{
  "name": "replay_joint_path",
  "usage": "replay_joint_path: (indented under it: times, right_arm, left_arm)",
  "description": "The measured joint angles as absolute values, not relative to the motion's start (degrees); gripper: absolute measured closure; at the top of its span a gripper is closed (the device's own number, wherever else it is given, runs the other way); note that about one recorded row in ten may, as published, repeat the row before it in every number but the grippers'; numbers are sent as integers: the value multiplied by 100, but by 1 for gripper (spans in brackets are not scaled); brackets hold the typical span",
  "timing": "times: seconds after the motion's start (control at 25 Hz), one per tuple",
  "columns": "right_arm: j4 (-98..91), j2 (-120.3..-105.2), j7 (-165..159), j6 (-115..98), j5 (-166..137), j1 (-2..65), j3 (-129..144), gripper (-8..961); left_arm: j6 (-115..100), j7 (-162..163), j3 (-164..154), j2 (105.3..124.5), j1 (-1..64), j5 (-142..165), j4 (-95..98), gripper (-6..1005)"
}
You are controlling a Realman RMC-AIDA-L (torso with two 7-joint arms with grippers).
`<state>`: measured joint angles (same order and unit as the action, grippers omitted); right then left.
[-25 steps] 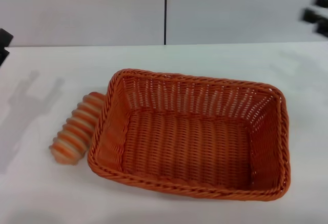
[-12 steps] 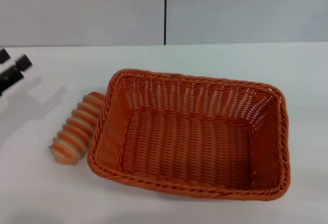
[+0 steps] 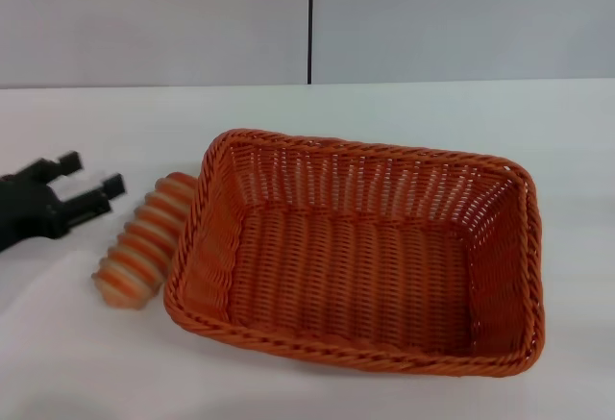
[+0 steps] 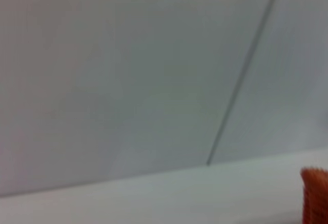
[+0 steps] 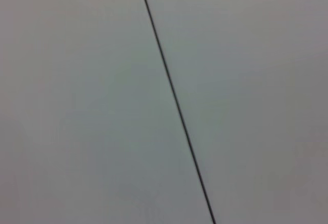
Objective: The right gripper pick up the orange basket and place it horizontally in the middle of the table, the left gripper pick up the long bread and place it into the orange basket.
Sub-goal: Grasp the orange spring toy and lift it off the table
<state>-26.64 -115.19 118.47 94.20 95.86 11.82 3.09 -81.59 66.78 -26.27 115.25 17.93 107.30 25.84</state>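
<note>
The left gripper (image 3: 92,178) sits low over the table (image 3: 404,112) on the robot's left, fingers spread apart w/ nothing between them, tips pointing toward the long bread (image 3: 144,241). It's near the loaf's far end but not touching it, so imo this is the approach for the bread pick, not the grab itself. Open jaws make sense here: it needs the gap to straddle the loaf across its narrow width.

The bread lies on the table at a slant, far end right up against the left short wall of the orange basket (image 3: 365,252) (looks like touching, or as good as), near end angling out toward the front-left. That's prob the tricky bit. The basket side leaves little room for a finger up there, so a grab nearer the middle or the free end looks safer to me.

Basket itself sits roughly mid-table, long side running left to right, empty, upright. So the first half of the task looks done, judging by how it lies. It's a bit skewed rather than dead square, but horizontal enough.

Left wrist view mostly shows wall and table edge, w/ a sliver of the orange basket (image 4: 315,196) at one corner. No fingers visible there.

The right gripper isn't in any view (right wrist cam only sees wall w/ a dark seam), so presumably parked off to the side.
</note>
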Motion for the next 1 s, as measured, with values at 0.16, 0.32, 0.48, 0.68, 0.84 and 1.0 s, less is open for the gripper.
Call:
replay_joint_path:
  times: [0.16,0.32,0.48,0.68,0.84,1.0]
  right_arm:
    - [-2663,-11560,11850,9402,9584,1250,309,443]
    - [-2662,-11673,11976,9374,9576,1338,306,443]
    - [-2619,-11691,12024,9308,9572,1356,304,442]
    - [-2560,-11694,12138,9216,9570,1362,300,443]
    - [-2540,-11700,12152,9166,9566,1363,299,444]
    - [-2531,-11700,12155,9148,9507,1363,299,446]
  left_arm:
    - [-7974,6634,-2627,11600,1898,10954,2566,190]
    - [-7898,6618,-2665,11705,1971,11033,2583,196]
    - [-7774,6612,-2781,11735,2004,11046,2575,201]
    - [-7684,6618,-2988,11751,2052,11049,2529,207]
    - [-7681,6656,-3128,11764,2063,11049,2526,213]
    - [-7681,6663,-3164,11770,2066,11049,2503,218]
